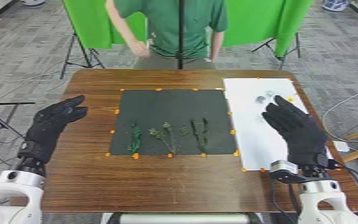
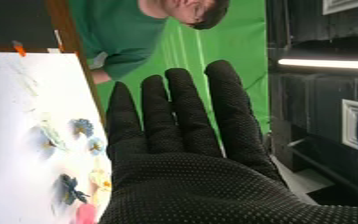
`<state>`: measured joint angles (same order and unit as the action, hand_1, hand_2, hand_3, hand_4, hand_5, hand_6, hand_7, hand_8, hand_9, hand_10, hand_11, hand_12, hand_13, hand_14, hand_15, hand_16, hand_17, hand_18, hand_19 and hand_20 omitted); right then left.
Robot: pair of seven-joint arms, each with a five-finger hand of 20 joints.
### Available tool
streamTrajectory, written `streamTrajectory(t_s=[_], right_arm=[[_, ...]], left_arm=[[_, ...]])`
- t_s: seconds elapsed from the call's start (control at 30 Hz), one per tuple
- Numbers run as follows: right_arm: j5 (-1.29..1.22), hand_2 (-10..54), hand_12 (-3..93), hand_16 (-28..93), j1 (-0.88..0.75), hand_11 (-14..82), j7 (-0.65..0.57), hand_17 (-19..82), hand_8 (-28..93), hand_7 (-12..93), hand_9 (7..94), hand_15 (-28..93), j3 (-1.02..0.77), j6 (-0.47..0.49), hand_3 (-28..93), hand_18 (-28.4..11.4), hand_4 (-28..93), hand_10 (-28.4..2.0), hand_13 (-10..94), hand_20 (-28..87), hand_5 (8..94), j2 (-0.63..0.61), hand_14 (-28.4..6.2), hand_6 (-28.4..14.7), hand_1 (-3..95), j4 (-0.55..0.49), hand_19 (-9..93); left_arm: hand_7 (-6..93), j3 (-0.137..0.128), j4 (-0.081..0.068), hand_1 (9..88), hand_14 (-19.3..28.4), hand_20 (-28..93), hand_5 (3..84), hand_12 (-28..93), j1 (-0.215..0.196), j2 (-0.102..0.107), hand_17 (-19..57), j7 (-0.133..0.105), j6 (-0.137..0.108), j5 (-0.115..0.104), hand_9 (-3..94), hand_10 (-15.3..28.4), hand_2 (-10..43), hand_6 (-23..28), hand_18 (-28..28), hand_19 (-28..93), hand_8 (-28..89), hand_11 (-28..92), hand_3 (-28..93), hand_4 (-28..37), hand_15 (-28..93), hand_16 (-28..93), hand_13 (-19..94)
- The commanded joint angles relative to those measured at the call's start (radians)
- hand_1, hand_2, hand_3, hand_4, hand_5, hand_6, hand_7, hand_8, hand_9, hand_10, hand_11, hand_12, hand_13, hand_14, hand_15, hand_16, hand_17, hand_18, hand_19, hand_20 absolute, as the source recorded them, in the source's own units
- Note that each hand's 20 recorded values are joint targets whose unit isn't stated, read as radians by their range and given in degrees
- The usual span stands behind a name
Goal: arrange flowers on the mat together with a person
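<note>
Okay, so the green sprigs [image 1: 169, 136] lie on the dark mat [image 1: 158, 110] in three bunches, all toward its near edge, with gaps between them. The flower heads are on the white sheet [image 1: 251, 130] just beside the mat: blue ones [image 2: 83, 127], a dark blue one [image 2: 71, 190], some pale yellow [image 2: 100, 177] and a bit of pink [image 2: 86, 214].

Right hand [image 1: 291, 122] is up over the right side of the sheet, so it covers part of that side from the head view. Up close, the right hand [image 2: 184, 185] has its fingers straight and a little spread. Left hand [image 1: 67, 111] is by the worktop's [image 1: 158, 195] left edge, fingers relaxed.

Orange tape [image 1: 136, 156] bits dot the mat's border. Dark cables [image 1: 273, 192] run beside the right arm, and a black tripod [image 1: 7, 115] stands off to the left.

Bare wood runs along the mat's left side, with a wide strip on the near side; the sheet sits much closer to the right edge.
</note>
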<state>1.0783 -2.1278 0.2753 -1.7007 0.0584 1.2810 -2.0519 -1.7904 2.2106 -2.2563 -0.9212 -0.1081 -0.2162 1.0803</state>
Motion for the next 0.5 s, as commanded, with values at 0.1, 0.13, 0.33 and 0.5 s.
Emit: streamTrajectory(t_s=[0.1, 0.13, 0.33, 0.5], right_arm=[[0.175, -6.9, 13.5, 11, 0.088, 4.5, -0.113, 18, -7, 7, 41.4, 9, 0.038, -0.184, 70, -15.0, -15, -18.3, 30, 26, 43.9, -0.084, -13.9, -5.3, 11.4, -0.035, 6], [0.217, -7.4, 13.7, 11, 0.107, 4.7, -0.139, 19, -7, 7, 42.0, 10, 0.06, -0.247, 70, -15.1, -15, -18.3, 32, 26, 44.0, -0.106, -14.3, -5.3, 12.8, -0.037, 8], [0.59, -9.5, 18.2, 18, 0.249, 8.1, -0.395, 29, -8, 10, 52.5, 17, 0.174, -0.506, 68, -17.3, -15, -18.6, 55, 35, 48.5, -0.203, -15.8, -6.0, 22.5, -0.011, 33], [0.926, -9.5, 20.3, 23, 0.306, 15.2, -0.591, 33, -8, 13, 61.8, 31, 0.195, -0.418, 66, -19.7, -17, -18.2, 67, 38, 53.8, -0.255, -13.8, -5.0, 26.9, -0.004, 55]], left_arm=[[9.6, -0.01, -0.001, 24.8, 16.8, 17, 42.5, 12, -0.024, -0.01, 8.3, 0.002, -0.011, -0.013, 44.9, 14.4, -0.2, 4.7, 10.6, 2, -6, 16, 68, -27.0, 10, 1, 37], [9.6, -0.009, -0.001, 24.8, 16.8, 17, 42.5, 12, -0.022, -0.01, 8.3, 0.004, -0.012, -0.013, 44.9, 14.4, -0.2, 4.7, 10.6, 2, -6, 16, 69, -26.9, 10, 1, 37], [9.6, -0.002, -0.003, 24.9, 16.8, 17, 42.5, 12, -0.015, -0.01, 8.3, 0.003, -0.013, -0.01, 44.9, 14.4, -0.2, 4.8, 10.6, 2, -6, 16, 68, -27.1, 10, 1, 37], [9.6, -0.009, 0.001, 24.9, 16.8, 17, 42.5, 12, -0.025, -0.012, 8.3, 0.002, -0.019, -0.011, 44.9, 14.3, -0.2, 4.8, 10.6, 2, -6, 16, 69, -27.1, 10, 1, 37]])
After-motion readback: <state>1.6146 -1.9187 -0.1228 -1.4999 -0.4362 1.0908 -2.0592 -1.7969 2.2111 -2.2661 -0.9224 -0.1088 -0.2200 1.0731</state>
